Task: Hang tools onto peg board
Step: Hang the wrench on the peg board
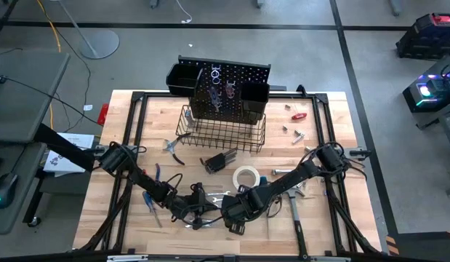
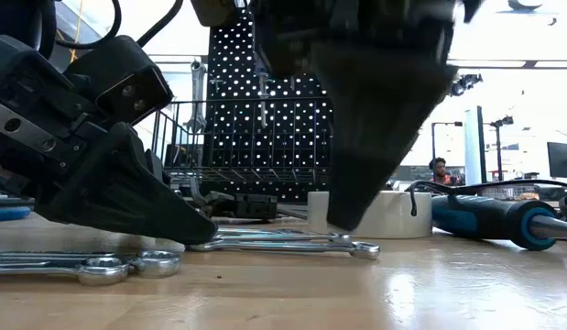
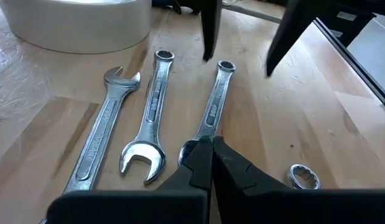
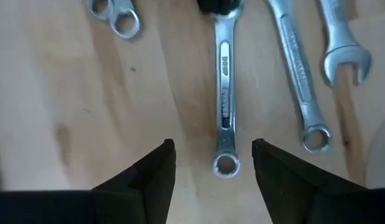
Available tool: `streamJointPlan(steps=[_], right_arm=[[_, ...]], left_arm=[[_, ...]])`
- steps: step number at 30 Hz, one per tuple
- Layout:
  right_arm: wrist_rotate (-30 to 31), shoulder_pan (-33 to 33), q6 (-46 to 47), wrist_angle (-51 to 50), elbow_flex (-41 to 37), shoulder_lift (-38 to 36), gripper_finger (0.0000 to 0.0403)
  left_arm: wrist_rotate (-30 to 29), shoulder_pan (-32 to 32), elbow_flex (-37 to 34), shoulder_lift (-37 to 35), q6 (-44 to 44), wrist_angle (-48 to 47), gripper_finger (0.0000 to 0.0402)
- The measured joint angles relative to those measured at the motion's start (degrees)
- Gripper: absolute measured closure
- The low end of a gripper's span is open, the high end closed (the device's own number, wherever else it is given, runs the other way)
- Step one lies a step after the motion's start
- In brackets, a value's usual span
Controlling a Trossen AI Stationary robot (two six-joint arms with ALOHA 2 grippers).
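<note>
While wrenches [image 4: 224,106] lie flat near the table's [image 1: 334,167] front edge, right gripper [image 4: 214,163] straddles one, jaws apart and empty, left gripper [image 3: 208,163] clamps its other end, pegboard [image 1: 230,89] stands at the back edge, a person [image 2: 439,170] sits beyond.

Shiny polished metal wrenches [image 3: 150,118] lie on smooth pale wooden tabletop [image 3: 316,112].

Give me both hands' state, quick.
Left hand: closed, tips on the end of a silver wrench.
Right hand: open, empty, straddling that wrench's ring end.
</note>
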Motion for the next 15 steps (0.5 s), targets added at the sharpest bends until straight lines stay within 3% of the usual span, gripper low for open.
streamJointPlan(steps=[7,9,11,14,15], right_arm=[[-0.87,-0.12,-4.0,-0.56,0.39,3.98,0.0204],[-1.06,-0.14,-5.02,-1.09,0.58,5.43,0.0221],[-1.65,-0.2,-5.97,-1.8,0.85,6.68,0.0265],[-3.96,0.03,-6.23,-1.76,0.83,6.68,0.0368],[-5.33,0.23,-6.28,-1.06,0.81,6.68,0.038]], left_arm=[[-0.82,0.49,0.0,0.1,2.69,0.13,0.0402],[-1.08,0.59,0.0,0.1,4.21,0.13,0.0402],[-1.69,0.69,0.0,0.1,5.09,0.13,0.0402],[-3.02,1.09,0.0,0.2,5.11,0.02,0.0402],[-3.35,1.11,0.0,0.2,4.94,0.0,0.0402]])
